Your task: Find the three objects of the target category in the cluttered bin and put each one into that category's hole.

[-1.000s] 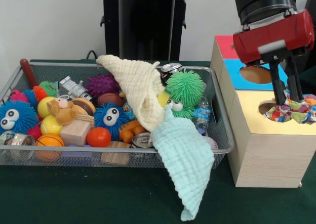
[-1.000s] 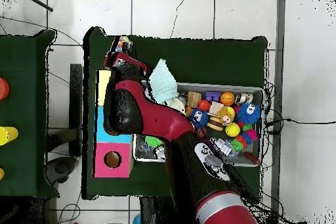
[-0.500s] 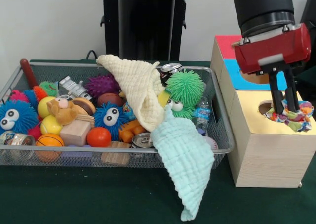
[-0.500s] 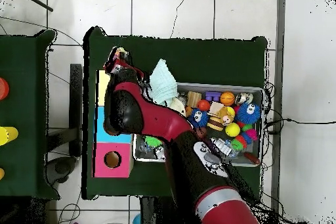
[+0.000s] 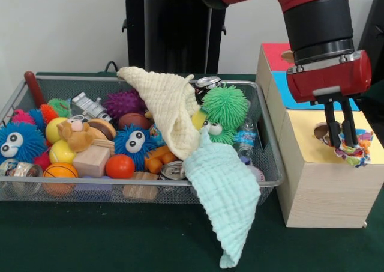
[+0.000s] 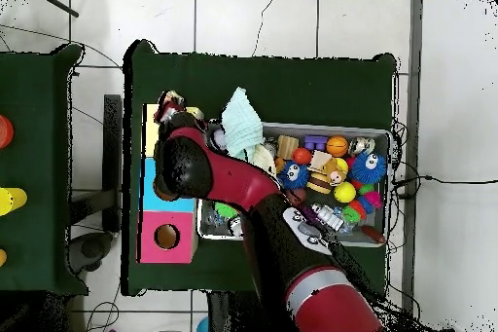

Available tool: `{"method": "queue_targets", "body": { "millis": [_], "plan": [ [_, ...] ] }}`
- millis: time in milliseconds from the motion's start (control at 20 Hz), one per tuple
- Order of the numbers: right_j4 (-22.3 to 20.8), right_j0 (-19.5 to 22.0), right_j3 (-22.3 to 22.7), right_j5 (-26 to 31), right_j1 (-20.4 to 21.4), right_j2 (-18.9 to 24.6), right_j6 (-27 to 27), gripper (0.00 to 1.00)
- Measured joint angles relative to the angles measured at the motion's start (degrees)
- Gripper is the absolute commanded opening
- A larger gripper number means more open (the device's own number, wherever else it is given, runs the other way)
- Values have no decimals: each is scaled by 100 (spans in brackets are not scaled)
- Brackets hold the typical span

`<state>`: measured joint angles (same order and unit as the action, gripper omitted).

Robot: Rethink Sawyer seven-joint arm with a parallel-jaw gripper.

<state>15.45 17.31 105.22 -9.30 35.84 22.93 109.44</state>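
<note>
Look at the multicoloured cloth [image 5: 354,152]: it is a small, bunched rag speckled with red, blue, yellow and green, and most of it sits crumpled at the hole [image 5: 327,132] in the yellow top of the wooden box [image 5: 324,188], with a frilly end spilling toward the box's front edge. You see the gripper [image 5: 340,141] pointing down at a slant over that hole, its two thin black fingers [image 5: 330,128] drawn nearly together and pinching the cloth between them. In the overhead view the arm [image 6: 209,177] covers part of the box, and only a scrap of the cloth [image 6: 171,104] shows beyond it.

Beside the box, the wire bin [image 5: 270,164] stands close, with only a narrow gap between its rim and the box's wall. A pale green cloth [image 5: 225,194] hangs over the bin's front rim down onto the dark green table [image 5: 90,236], and a cream cloth [image 5: 171,107] lies heaped in the bin just beside a green fuzzy ball [image 5: 225,107]. The table in front of the box lies bare. The blue panel [image 5: 287,95] and red panel [image 5: 275,56] of the box lie behind the hole.
</note>
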Motion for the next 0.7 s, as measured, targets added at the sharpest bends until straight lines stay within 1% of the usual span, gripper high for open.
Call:
{"method": "queue_targets", "body": {
  "millis": [300,700],
  "plan": [
    [59,-22,0,327,-34,0,0,0],
    [115,-22,2,458,-34,0,0,0]
  ]
}}
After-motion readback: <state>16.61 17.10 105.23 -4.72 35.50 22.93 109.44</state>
